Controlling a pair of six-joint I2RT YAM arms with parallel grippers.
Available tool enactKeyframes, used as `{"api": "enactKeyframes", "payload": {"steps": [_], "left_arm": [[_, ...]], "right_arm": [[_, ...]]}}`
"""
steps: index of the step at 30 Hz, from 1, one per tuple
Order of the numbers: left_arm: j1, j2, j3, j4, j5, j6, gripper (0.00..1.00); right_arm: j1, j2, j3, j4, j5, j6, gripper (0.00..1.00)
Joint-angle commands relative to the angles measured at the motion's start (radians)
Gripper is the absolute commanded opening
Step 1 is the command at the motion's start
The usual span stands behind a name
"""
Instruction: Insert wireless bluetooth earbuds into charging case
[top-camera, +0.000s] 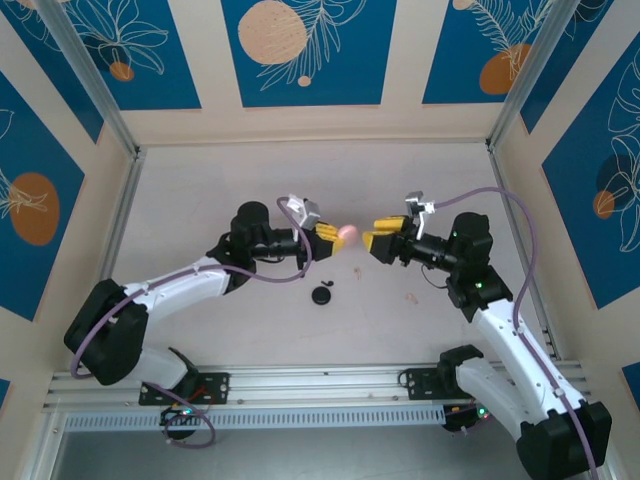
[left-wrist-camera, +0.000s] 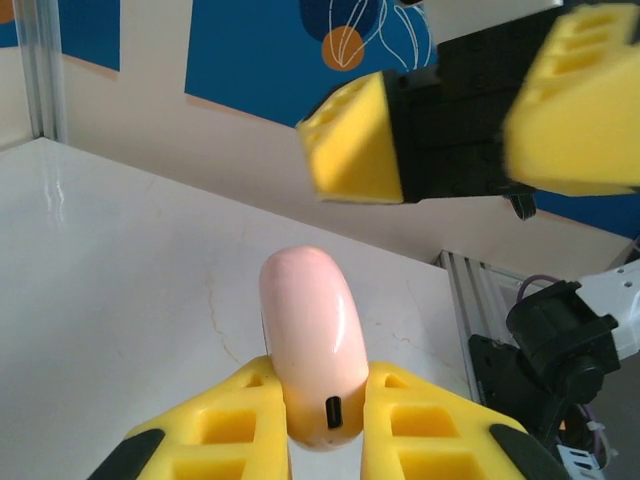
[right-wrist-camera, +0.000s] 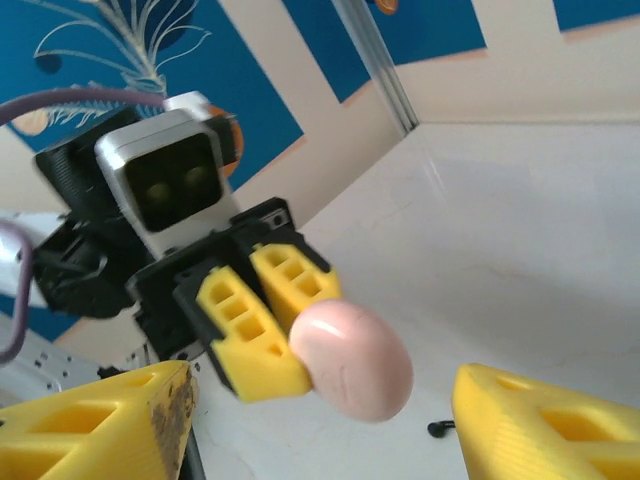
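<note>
Left claw (left-wrist-camera: 325, 405) clamps the pink charging case (left-wrist-camera: 310, 330); the right claw (top-camera: 378, 235), jaws spread just beyond the case's free end, should probably close squarely around it.

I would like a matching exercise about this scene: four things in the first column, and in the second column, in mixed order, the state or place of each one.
Column 1
1. left gripper
2. right gripper
3. pink case
4. small black thing

Column 2
A. lies on the table
B. open, holds nothing
C. held in the air between two yellow fingers
D. shut on the case

Pairs: 1-D, 2-B, 3-C, 4-A
</note>
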Motion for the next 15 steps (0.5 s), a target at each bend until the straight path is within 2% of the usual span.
{"api": "enactKeyframes", "payload": {"steps": [1, 5, 10, 15], "left_arm": [[0.035, -0.006, 0.033, 0.085, 0.089, -0.076, 0.17], [0.056, 0.015, 0.048, 0.122, 0.149, -0.110, 0.17], [0.061, -0.006, 0.052, 0.091, 0.163, -0.080, 0.16], [0.065, -0.037, 0.052, 0.041, 0.175, -0.039, 0.16]], "right_arm": [[-0.055, -0.011, 0.002, -0.041, -0.125, -0.198, 0.69], [-0.111, 0.008, 0.008, -0.068, -0.238, -0.320, 0.68], [-0.167, 0.066, 0.054, -0.126, -0.371, -0.395, 0.68], [-0.203, 0.131, 0.115, -0.227, -0.518, -0.542, 0.65]]}}
